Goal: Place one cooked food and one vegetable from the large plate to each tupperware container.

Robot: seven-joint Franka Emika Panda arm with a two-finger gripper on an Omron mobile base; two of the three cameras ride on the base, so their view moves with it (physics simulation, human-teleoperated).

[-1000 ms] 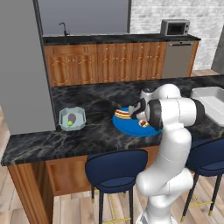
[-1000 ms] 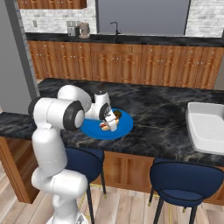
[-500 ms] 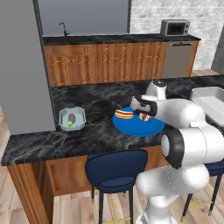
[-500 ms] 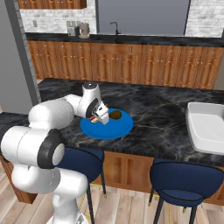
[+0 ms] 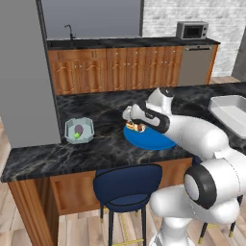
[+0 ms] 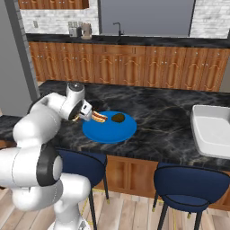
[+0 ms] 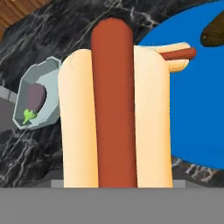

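gripper: the gripper [image 5: 129,114] holds a hot dog [image 7: 114,105] between its jaws, part way open around the bun, above the 9 o'clock edge of the big blue plate [image 6: 110,130].
hot dog: fills the hand view, long and upright, red sausage in a pale bun.
blue plate: on the black counter [image 6: 157,130]; a second hot dog [image 6: 99,117] and a dark brown food [image 6: 118,117] lie on it.
tupperware container: the small tub [image 5: 79,130] sits well apart at 9 o'clock of the plate, with an eggplant [image 7: 34,97] inside.
other tupperware container: a larger white tub [image 6: 213,130] at 3 o'clock.
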